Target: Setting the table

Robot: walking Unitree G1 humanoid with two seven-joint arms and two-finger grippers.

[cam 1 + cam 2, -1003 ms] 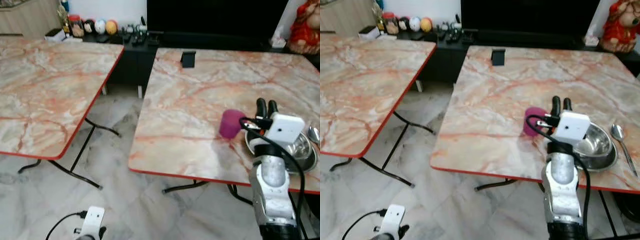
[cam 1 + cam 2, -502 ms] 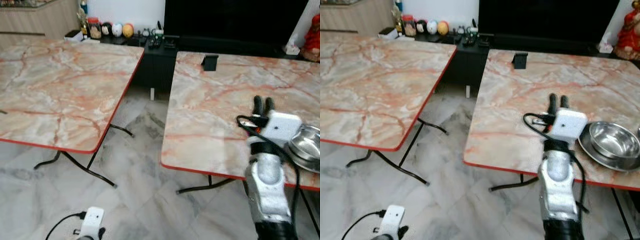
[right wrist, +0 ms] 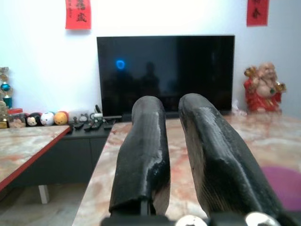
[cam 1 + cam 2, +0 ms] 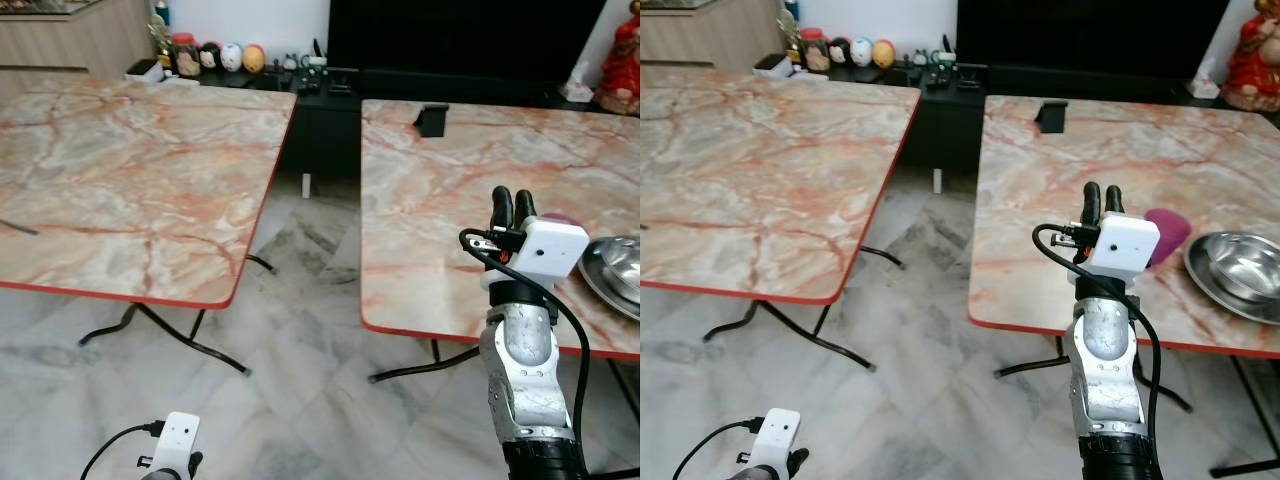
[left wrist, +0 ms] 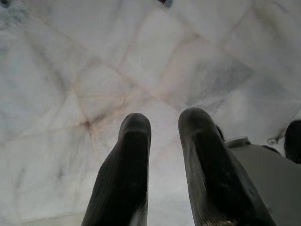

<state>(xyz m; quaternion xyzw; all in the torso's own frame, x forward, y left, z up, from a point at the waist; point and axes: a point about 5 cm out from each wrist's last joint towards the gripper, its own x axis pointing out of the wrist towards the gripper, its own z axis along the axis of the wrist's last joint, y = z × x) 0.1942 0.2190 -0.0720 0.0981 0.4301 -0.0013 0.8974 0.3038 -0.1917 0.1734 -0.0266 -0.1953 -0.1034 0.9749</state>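
- The purple cup (image 4: 1165,234) stands on the right-hand desk (image 4: 1060,190) near its front edge, with the steel bowl (image 4: 1240,274) close beside it toward the robot's right.
- The right gripper (image 4: 1100,198) is held roughly level, pointing forward, just beside the cup on its left, jaws nearly together with only a narrow gap and gripping nothing.
- Risk: with the jaws that close, a reach would likely push the cup rather than straddle it, tipping it or knocking it into the bowl.
- Risk: the cup sits near the red edge, so a sideways shove could send it to the floor (image 4: 300,400).
- The left gripper (image 5: 162,155) hangs idle over the floor tiles, jaws slightly apart.
- The left-hand desk (image 4: 130,190) stands well apart across a gap, so carrying anything over there would mean walking.
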